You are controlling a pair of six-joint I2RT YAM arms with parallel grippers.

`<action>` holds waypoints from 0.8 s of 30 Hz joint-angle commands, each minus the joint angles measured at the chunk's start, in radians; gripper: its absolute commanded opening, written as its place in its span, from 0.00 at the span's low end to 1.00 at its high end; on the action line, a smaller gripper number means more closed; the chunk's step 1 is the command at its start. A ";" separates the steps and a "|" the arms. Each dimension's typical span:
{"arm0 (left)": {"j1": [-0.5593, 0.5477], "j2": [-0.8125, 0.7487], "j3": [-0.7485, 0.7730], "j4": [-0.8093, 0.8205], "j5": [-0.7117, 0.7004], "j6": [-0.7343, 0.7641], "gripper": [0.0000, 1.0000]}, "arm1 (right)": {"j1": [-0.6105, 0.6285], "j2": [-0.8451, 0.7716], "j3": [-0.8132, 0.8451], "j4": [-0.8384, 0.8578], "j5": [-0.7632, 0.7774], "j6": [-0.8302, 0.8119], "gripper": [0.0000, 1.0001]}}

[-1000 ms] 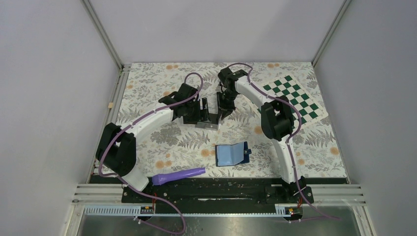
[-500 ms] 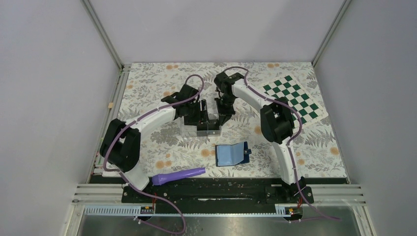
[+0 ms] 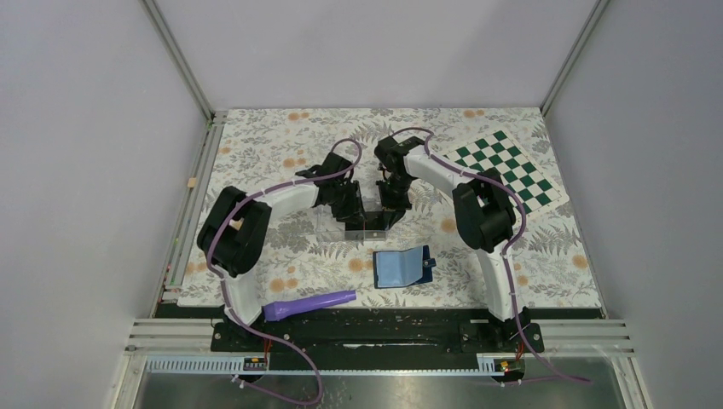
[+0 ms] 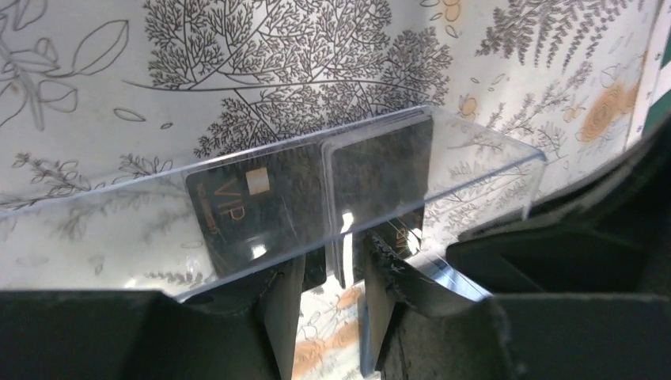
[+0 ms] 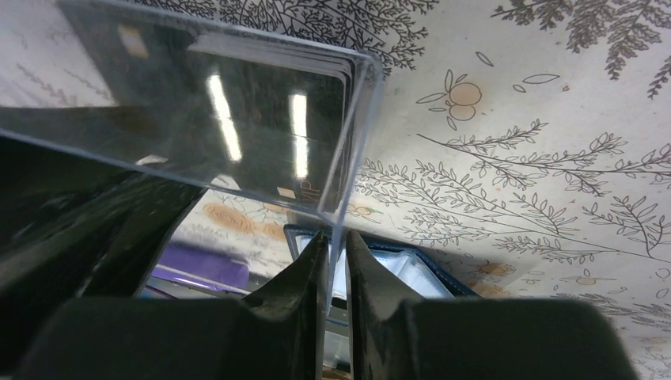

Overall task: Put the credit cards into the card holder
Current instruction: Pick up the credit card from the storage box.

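So both arms meet at the clear plastic box [image 3: 354, 223] around the middle of the table [image 3: 273, 136]. The credit cards [image 4: 253, 210] are inside it, dark ones, one says VIP. The right gripper [image 5: 332, 241] is pinching the box's thin wall, fingers almost together. The left gripper [image 4: 332, 277] has its fingers spread a bit either side of some card edges poking toward it, with a gap on both sides, so not clamped. The card holder [image 3: 401, 267] lies open, light blue side up, closer to the table's near edge, apart from the box
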 commanded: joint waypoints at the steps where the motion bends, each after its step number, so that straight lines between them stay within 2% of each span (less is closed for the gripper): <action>1: 0.004 0.054 0.046 0.068 0.049 -0.021 0.32 | 0.008 -0.069 0.002 0.011 -0.027 0.004 0.17; 5: 0.002 0.086 0.048 0.082 0.056 -0.028 0.29 | 0.009 -0.068 0.005 0.011 -0.036 0.006 0.16; 16: -0.014 0.087 0.053 0.091 0.081 -0.019 0.01 | 0.009 -0.092 0.017 0.011 -0.051 0.017 0.16; 24: -0.036 0.058 0.042 0.125 0.104 -0.013 0.00 | 0.008 -0.093 0.024 0.011 -0.059 0.021 0.17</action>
